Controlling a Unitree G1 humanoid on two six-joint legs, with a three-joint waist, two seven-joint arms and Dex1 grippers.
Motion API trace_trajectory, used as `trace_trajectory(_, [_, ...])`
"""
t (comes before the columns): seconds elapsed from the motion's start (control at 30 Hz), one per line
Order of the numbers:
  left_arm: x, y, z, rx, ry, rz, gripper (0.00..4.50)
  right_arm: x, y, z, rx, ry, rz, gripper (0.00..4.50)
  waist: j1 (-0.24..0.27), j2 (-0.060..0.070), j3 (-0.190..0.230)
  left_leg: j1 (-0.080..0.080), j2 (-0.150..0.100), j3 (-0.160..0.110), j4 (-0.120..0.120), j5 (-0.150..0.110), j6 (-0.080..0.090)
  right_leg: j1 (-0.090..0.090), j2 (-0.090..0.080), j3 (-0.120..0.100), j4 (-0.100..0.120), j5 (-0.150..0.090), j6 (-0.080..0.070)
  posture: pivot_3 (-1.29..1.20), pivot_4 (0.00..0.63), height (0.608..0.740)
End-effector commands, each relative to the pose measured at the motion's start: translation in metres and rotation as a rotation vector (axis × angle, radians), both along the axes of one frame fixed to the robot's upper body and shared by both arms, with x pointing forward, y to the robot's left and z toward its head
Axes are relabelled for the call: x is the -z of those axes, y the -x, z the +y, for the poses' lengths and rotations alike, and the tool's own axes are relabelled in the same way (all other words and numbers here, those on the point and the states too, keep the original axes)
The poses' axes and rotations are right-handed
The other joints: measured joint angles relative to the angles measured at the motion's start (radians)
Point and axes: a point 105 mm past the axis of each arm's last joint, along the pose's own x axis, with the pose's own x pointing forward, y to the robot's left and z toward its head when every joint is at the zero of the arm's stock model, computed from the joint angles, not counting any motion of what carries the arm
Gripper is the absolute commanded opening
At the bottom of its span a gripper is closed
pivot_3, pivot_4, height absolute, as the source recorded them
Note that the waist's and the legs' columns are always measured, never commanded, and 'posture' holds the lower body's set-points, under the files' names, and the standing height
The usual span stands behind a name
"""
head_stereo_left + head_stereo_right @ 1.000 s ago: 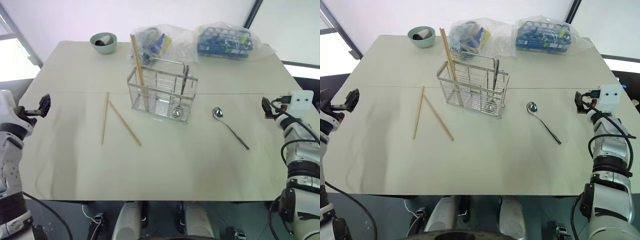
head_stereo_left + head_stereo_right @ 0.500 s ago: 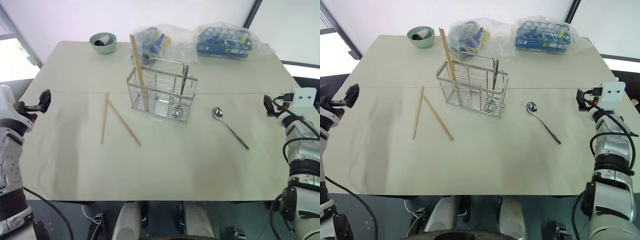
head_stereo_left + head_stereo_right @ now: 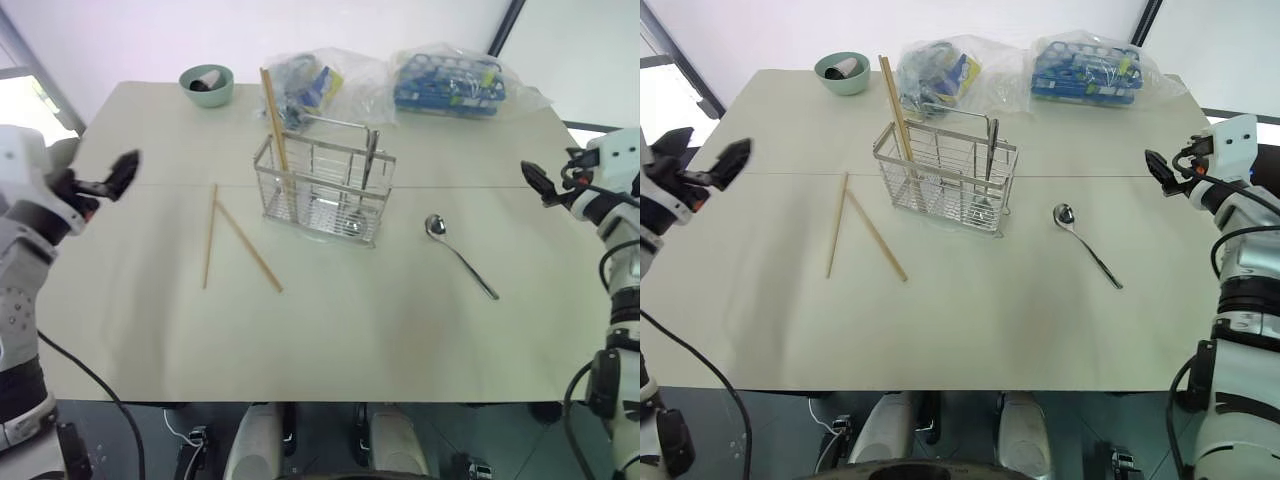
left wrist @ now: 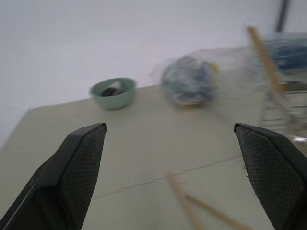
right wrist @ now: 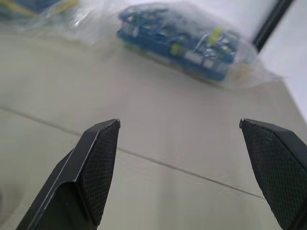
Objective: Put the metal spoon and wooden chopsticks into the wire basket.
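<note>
The wire basket (image 3: 325, 192) stands at the table's middle, with two wooden chopsticks (image 3: 273, 118) leaning upright in its left end and a metal utensil (image 3: 368, 162) upright at its right end. Two more wooden chopsticks (image 3: 232, 243) lie flat in a V on the table left of the basket. To the basket's right the metal spoon (image 3: 459, 255) lies flat, bowl toward the basket. My left gripper (image 3: 120, 172) hovers open over the table's left side, well left of the chopsticks. My right gripper (image 3: 533, 178) hovers open at the right edge, beyond the spoon. Both are empty.
A green bowl (image 3: 207, 84) sits at the back left corner. Two clear plastic bags (image 3: 312, 80) (image 3: 455, 78) of blue items lie along the back edge behind the basket. The table (image 3: 340, 330) has bare room across its front half.
My left gripper has swung up and to the right, in over the table's left edge. My right gripper has risen and turned inward. The spoon, chopsticks and basket have stayed put.
</note>
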Motion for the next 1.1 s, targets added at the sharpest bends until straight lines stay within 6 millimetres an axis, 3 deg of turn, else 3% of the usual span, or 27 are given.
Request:
trace_trajectory(0.03, [-0.02, 0.018, -0.049, 0.24, -0.053, -0.053, 4.46, -0.006, 0.001, 0.017, -0.102, 0.093, 0.114, 4.1, -0.001, 0.0, 0.0, 0.0, 0.0, 0.0, 0.0, 0.0, 0.001, 0.0, 0.0, 0.0, 0.0, 0.0, 0.0, 0.0, 0.15, 0.708])
trace_trajectory(0.2, [-0.016, 0.019, -0.095, 0.454, -0.066, -0.017, 4.46, 0.022, 0.006, 0.047, -0.239, 0.114, 0.291, 4.1, 0.001, 0.0, 0.0, 0.0, 0.0, 0.0, 0.0, 0.0, 0.0, 0.0, 0.0, 0.0, 0.0, 0.0, 0.0, 0.0, 0.15, 0.708])
trace_trajectory(0.47, [0.0, 0.018, -0.138, 0.606, -0.136, 0.011, 4.46, 0.053, 0.013, 0.069, -0.271, 0.022, 0.422, 4.1, 0.005, 0.0, 0.0, 0.0, -0.001, 0.001, 0.0, 0.001, -0.002, 0.001, 0.001, 0.0, 0.0, 0.0, 0.0, 0.0, 0.15, 0.708])
trace_trajectory(0.8, [-0.006, 0.019, -0.147, 0.638, -0.118, -0.001, 4.46, 0.078, 0.03, 0.085, -0.306, -0.029, 0.501, 4.1, 0.005, 0.0, 0.0, 0.0, -0.001, 0.001, 0.0, 0.002, -0.002, 0.001, 0.001, 0.0, 0.0, 0.0, 0.0, 0.0, 0.15, 0.708])
trace_trajectory(0.9, [-0.009, 0.018, -0.146, 0.629, -0.111, -0.007, 4.5, 0.083, 0.031, 0.087, -0.307, -0.044, 0.513, 3.19, 0.005, 0.0, 0.0, 0.0, -0.001, 0.001, 0.0, 0.001, -0.002, 0.001, 0.001, 0.0, 0.0, 0.0, 0.0, 0.0, 0.15, 0.708])
trace_trajectory(1.1, [-0.013, 0.017, -0.147, 0.618, -0.095, -0.02, 4.5, 0.088, 0.032, 0.089, -0.308, -0.055, 0.524, 0.09, 0.005, 0.0, 0.0, 0.0, -0.001, 0.001, 0.0, 0.002, -0.002, 0.001, 0.001, 0.0, 0.0, 0.0, 0.0, 0.0, 0.15, 0.708])
